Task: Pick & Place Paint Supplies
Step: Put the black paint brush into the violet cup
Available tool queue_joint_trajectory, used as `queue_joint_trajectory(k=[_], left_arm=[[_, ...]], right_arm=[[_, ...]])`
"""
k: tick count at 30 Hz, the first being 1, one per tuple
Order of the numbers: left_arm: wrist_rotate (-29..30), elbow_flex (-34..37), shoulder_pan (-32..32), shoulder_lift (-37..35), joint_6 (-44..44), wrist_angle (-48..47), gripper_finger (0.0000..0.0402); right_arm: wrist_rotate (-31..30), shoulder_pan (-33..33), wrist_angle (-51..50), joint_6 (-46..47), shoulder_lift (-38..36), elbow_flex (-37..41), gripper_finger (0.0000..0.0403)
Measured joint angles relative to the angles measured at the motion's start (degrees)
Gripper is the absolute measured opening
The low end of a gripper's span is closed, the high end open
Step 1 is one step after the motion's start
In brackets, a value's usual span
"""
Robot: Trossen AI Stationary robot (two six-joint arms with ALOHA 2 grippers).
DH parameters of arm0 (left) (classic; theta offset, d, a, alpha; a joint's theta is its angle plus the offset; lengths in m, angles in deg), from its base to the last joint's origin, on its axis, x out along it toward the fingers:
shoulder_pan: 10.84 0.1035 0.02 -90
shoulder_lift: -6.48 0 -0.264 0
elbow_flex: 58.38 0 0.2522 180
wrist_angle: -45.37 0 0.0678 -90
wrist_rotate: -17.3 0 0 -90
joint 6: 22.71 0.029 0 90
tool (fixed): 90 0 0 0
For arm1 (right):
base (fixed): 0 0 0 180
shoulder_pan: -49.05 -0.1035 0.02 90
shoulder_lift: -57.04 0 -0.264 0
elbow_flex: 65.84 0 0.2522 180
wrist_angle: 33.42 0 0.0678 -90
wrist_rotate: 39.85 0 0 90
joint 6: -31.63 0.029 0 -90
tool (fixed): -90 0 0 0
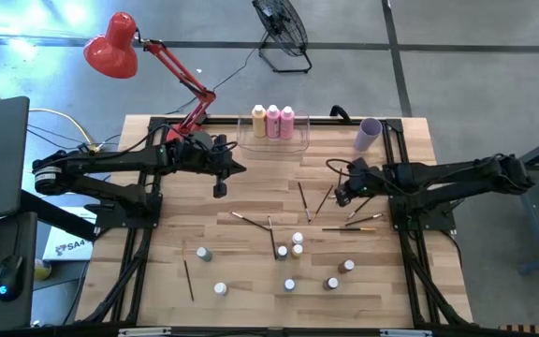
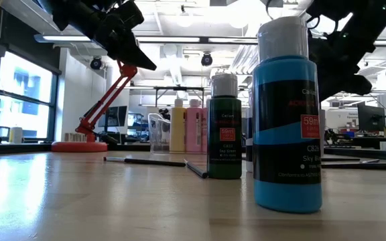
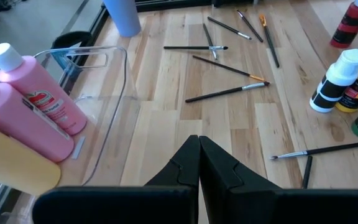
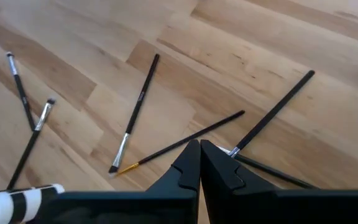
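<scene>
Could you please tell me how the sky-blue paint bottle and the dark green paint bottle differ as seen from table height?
The sky-blue bottle stands nearer the camera and looks much larger; the dark green bottle stands farther back and looks smaller. The blue one's label is dark with red print; the green one's is a red patch. Both stand upright on the table, white-capped.

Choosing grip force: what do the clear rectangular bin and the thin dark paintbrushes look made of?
Clear rectangular bin: likely rigid plastic, glossy; the wood shows through its walls. Thin dark paintbrushes: slim, dark-painted handles, probably wood, with shiny metal-looking ferrules near the bristles.
</scene>
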Motion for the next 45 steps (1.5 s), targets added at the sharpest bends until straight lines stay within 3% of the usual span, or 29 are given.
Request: queue_joint_trajectory(k=[5,19,40,45], left_arm=[[0.0,0.0,0.0,0.0,0.0,0.0,0.0000],[0.0,0.0,0.0,0.0,0.0,-0.1,0.0000],[0.0,0.0,0.0,0.0,0.0,-0.3,0.0000],[0.0,0.0,0.0,0.0,0.0,-0.2,0.0000]], right_arm=[[0.4,0.0,0.1,-4.1,0.0,0.0,0.0002],[0.4,0.5,-0.2,6.1,0.1,0.0,0.0002],[0.8,0.5,0.1,3.4,9.0,0.1,0.0002],[4.6,0.5,-0.3,3.2,9.5,0.1,0.0025]])
